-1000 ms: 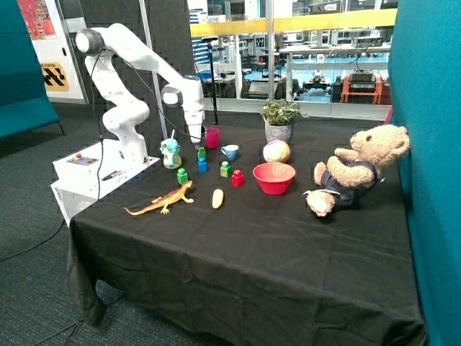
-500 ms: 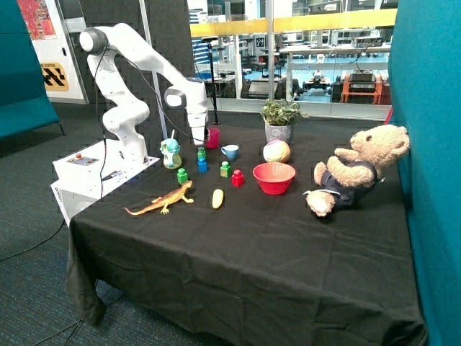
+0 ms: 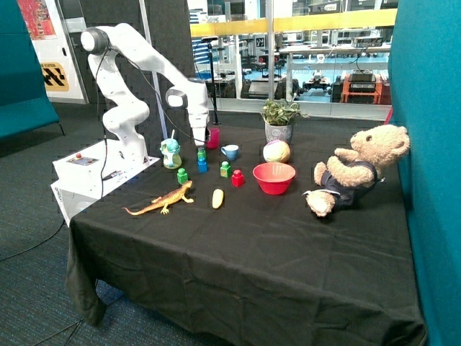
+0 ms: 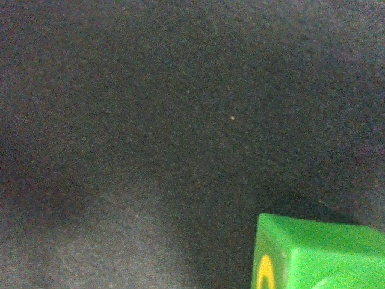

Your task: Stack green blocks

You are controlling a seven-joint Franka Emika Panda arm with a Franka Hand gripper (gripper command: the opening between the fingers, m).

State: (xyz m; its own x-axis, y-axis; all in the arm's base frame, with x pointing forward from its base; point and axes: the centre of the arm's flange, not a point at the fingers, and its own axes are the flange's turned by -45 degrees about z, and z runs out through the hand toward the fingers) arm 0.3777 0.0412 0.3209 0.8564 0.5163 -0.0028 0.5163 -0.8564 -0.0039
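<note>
1. Lone green block (image 3: 182, 176): it stood on the black worktop (image 3: 245, 245) near the left edge, just behind the orange toy lizard (image 3: 162, 201), with nothing on top of it.
2. Tool (image 3: 199, 141): it hung low at the back-left part of the worktop, just above the green block behind the blue block (image 3: 202, 153); whether its fingers were apart or together could not be told. The wrist view showed only cloth and the corner of a green block (image 4: 319, 253) beside a yellow mark.
3. Blue block (image 3: 202, 166): it stood in front of that green block, so this green one sat on the worktop, not on another green.
4. Third green block (image 3: 226, 169): it stood on the worktop toward the middle, just beside the red block (image 3: 238, 178), with a yellowish base.
5. Progress, as judged: no green block rested on another green one; the three stood apart. The stacking itself appeared wholly undone, and the tool's place suggested a pick of the green block behind the blue one.
</note>
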